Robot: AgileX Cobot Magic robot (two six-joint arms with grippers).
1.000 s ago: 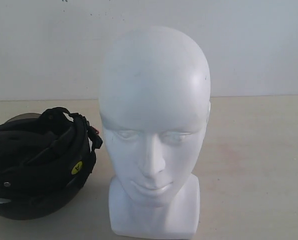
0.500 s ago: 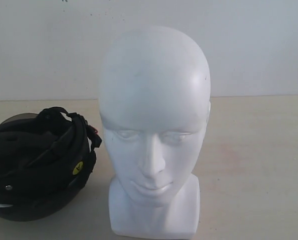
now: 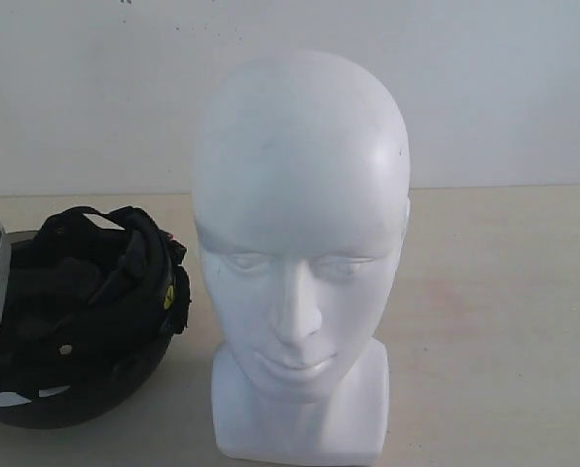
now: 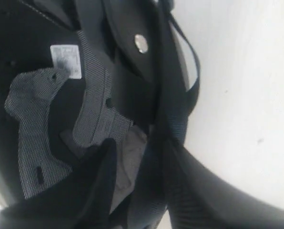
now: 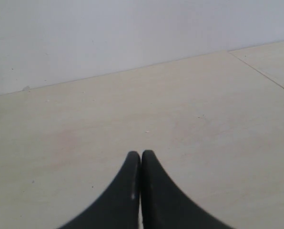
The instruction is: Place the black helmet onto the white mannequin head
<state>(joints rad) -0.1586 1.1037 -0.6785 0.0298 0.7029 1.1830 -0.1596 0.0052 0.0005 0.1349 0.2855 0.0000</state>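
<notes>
Black helmet [image 3: 76,331]: the exterior view's left edge cuts off its left part, so you see only some of the shell. White mannequin head [image 3: 300,253]: the neck base runs out at the lower edge. Left gripper [image 4: 138,150]: clamped over the helmet rim, fingers [image 4: 96,186] dark, blurred, cropped below. White label [image 4: 65,60] and yellow sticker [image 3: 168,298]: print too small for you to read. Right gripper [image 5: 141,156]: tips pressed together, bases cropped.

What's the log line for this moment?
stage: grasp | left tool: shut on matte-black rounded helmet rim | helmet: beside smooth white mannequin head, not on it | right tool: shut, empty
</notes>
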